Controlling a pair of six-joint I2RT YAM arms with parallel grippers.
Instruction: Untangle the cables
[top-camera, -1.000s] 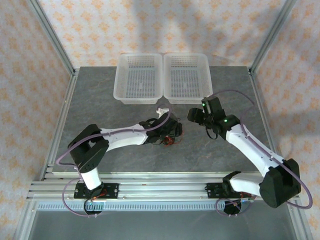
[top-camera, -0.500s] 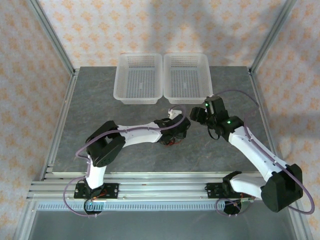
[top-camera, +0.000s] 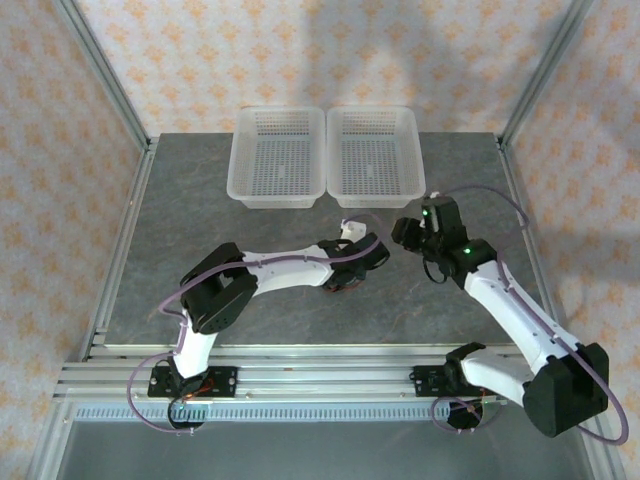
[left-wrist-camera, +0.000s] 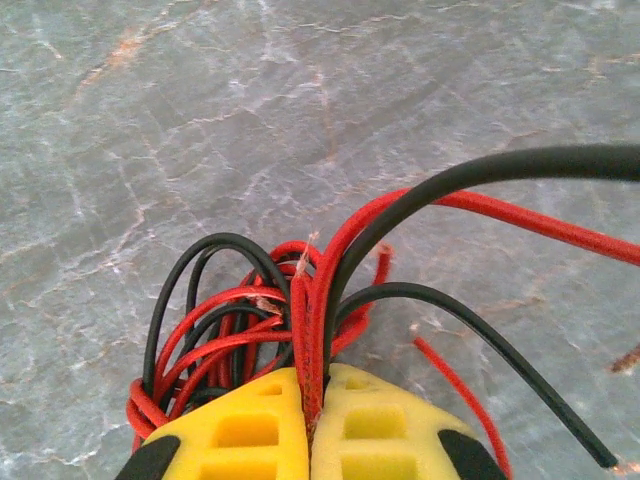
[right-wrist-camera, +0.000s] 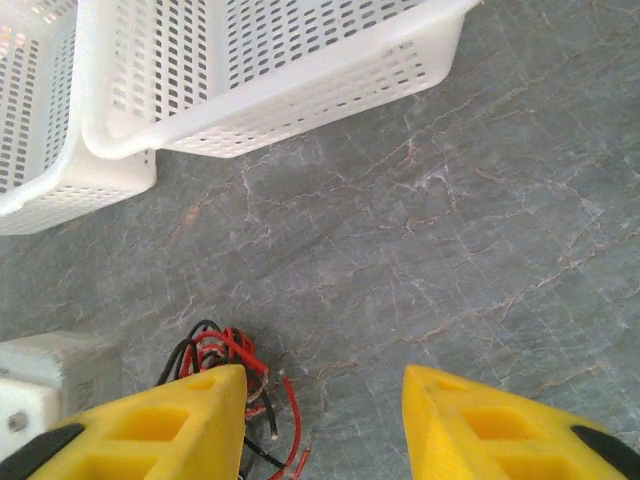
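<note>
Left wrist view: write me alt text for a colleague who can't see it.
The left gripper is shut on a pinch of red and black cables, its yellow jaws pressed together at the bottom edge. A knot of loops bunches left of the pinch, and loose strands trail right over the grey marbled table.

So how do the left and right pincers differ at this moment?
The left pincer is shut on the cables; the right pincer is open, holding nothing. The left sits right at the bundle; the right has the cables beside one finger, not between them. Both have yellow fingers.
</note>
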